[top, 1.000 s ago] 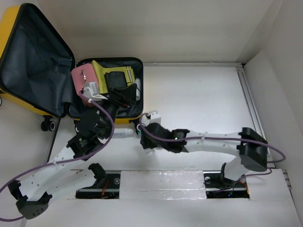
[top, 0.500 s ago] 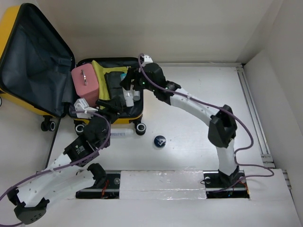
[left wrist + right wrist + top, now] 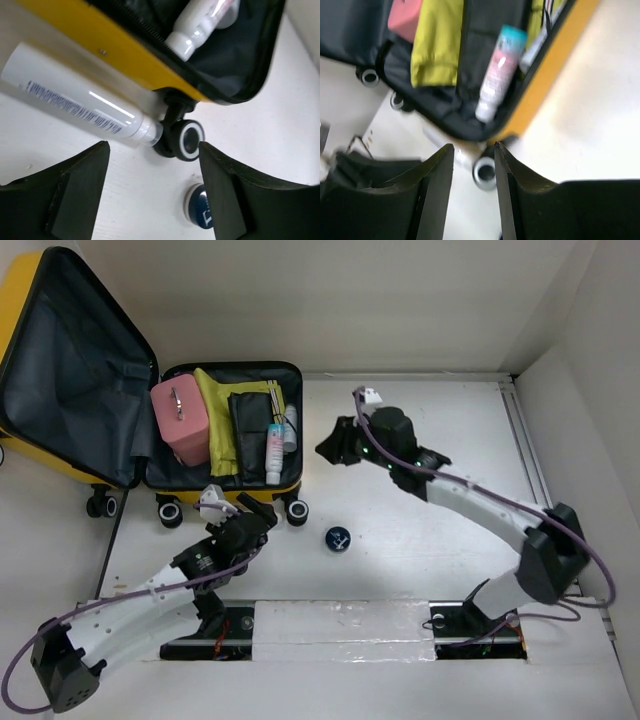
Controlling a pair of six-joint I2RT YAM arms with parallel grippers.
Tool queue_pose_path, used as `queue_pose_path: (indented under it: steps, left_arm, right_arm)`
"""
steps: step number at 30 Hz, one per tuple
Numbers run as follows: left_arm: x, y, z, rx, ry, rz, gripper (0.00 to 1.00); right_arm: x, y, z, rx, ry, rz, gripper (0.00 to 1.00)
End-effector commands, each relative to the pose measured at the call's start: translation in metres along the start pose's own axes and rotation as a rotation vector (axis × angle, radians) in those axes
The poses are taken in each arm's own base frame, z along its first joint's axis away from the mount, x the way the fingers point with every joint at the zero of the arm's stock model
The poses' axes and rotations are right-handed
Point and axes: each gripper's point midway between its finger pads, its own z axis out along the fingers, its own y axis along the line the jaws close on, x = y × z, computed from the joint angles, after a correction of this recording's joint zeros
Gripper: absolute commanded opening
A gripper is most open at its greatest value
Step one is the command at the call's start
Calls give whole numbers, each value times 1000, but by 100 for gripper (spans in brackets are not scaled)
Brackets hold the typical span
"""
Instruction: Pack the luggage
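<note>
The yellow luggage (image 3: 262, 497) lies open at the far left, its lid (image 3: 60, 370) tilted back. Its dark grey lining holds a pink case (image 3: 178, 420), a yellow-green cloth (image 3: 215, 420), a black item (image 3: 248, 420) and a pink-and-teal tube (image 3: 273, 452). My left gripper (image 3: 250, 525) is open, low in front of the luggage. In the left wrist view it (image 3: 152, 200) faces a white bottle (image 3: 80, 100) lying on the table against the yellow shell (image 3: 125, 55). My right gripper (image 3: 332, 448) hangs empty to the right of the luggage, its jaws narrowly open (image 3: 473, 147) above a wheel (image 3: 485, 172).
A small round blue tin (image 3: 338, 539) lies on the table right of the front wheels, also in the left wrist view as the tin (image 3: 200, 212). A black wheel (image 3: 187, 140) stands beside the bottle's cap. White walls close the back and right.
My right gripper has pulled out of the luggage to the right, leaving the tube inside. My left gripper has drawn back from the luggage to the table in front of it.
</note>
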Motion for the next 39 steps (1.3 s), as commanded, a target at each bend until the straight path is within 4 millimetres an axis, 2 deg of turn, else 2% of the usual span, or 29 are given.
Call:
queue_pose_path:
  steps: [1, 2, 3, 6, 7, 8, 11, 13, 14, 15, 16, 18, 23, 28, 31, 32, 33, 34, 36, 37, 39]
  left_arm:
    - [12, 17, 6, -71, 25, -89, 69]
    - [10, 15, 9, -74, 15, -112, 70]
    - [15, 18, 11, -81, 26, -105, 71]
    - [19, 20, 21, -119, 6, -130, 72]
    - [20, 21, 25, -127, -2, -123, 72]
    - [28, 28, 30, -163, 16, -100, 72]
    - [43, 30, 39, -226, 62, -82, 73]
    - [47, 28, 44, -234, 63, -85, 73]
    - [51, 31, 45, -249, 73, -90, 73]
    - [55, 33, 48, -271, 76, -80, 73]
    - [55, 28, 51, -267, 74, -93, 73]
    - [57, 28, 55, -290, 65, -95, 73]
    - [50, 23, 59, -318, 24, -125, 73]
    - [42, 18, 57, -306, -7, -181, 74]
    - [39, 26, 57, -327, -36, -203, 75]
    - [36, 26, 58, -334, -52, -193, 75]
    - [33, 22, 59, -336, -68, -204, 75]
    - [32, 28, 58, -363, -77, -192, 75]
    - [24, 27, 58, -380, -121, -213, 75]
    - [24, 39, 56, -419, -132, -187, 75]
    - [20, 36, 56, -416, -151, -209, 75]
  right_arm:
    - [3, 4, -35, -11, -92, -78, 44]
    - [22, -7, -42, 22, -69, -90, 44]
    - [15, -4, -56, 19, -103, -92, 44]
    - [27, -13, -69, 36, -93, -105, 45]
    - [26, -9, -74, 21, -93, -121, 45]
    - [32, -12, -74, 27, -81, -120, 45]
    - [43, -15, -76, 18, -48, -140, 46]
    - [49, -19, -78, 25, -34, -151, 47]
    - [46, -17, -81, 20, -45, -152, 47]
    - [51, -23, -80, 36, -36, -162, 47]
    - [55, -25, -80, 40, -28, -161, 47]
    - [53, -24, -83, 24, -30, -178, 47]
    - [69, -26, -84, -2, 1, -176, 47]
    - [85, -24, -77, -38, 37, -177, 45]
    - [89, -21, -73, -62, 49, -176, 45]
    - [99, -22, -71, -69, 77, -176, 45]
    - [101, -19, -72, -85, 85, -175, 45]
    - [105, -20, -70, -88, 100, -173, 44]
    - [105, -20, -70, -88, 100, -173, 44]
    - [105, -16, -70, -100, 96, -177, 44]
    - [105, -16, -70, -100, 96, -177, 44]
